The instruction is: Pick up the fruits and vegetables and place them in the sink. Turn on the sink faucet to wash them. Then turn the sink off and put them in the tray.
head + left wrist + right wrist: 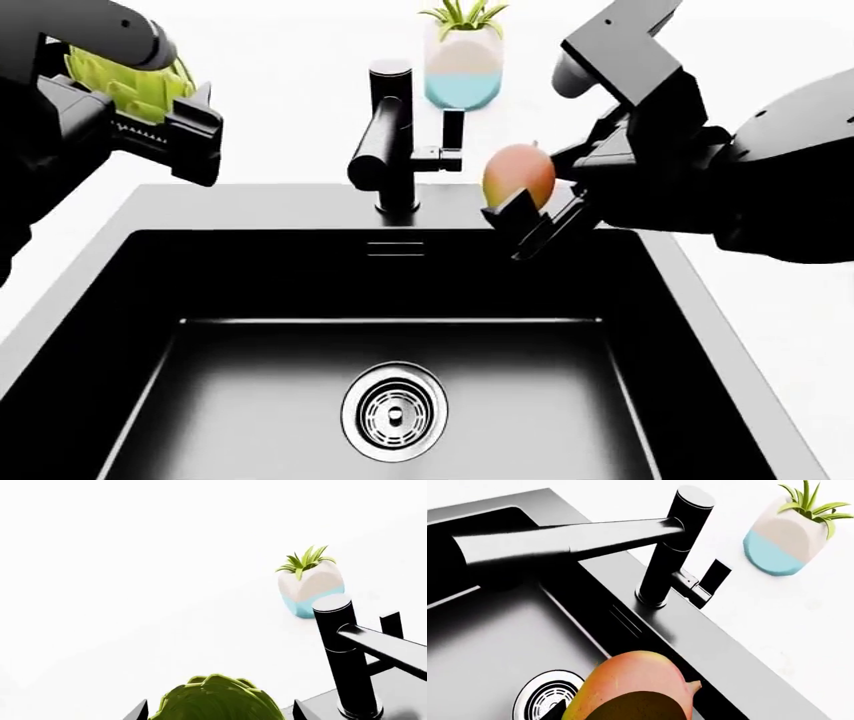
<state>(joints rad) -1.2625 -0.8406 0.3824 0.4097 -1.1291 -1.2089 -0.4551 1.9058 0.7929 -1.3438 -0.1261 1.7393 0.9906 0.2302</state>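
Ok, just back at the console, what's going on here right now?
Both arms are carrying produce. The left gripper holds the green artichoke up beside the sink's back left corner. The right gripper holds the mango over the basin's back right, near the black faucet. The basin is empty, with only the drain showing.

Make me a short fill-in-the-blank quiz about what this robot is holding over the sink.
1. The left pincer holds the light green scaly ____.
2. The right pincer holds the yellow-orange mango above the black rectangular ____.
3. The round chrome drain lies in a basin holding ____ fruit.
4. Behind the tall matte black faucet stands a white-and-blue potted ____.

Missing words: artichoke; sink; no; plant
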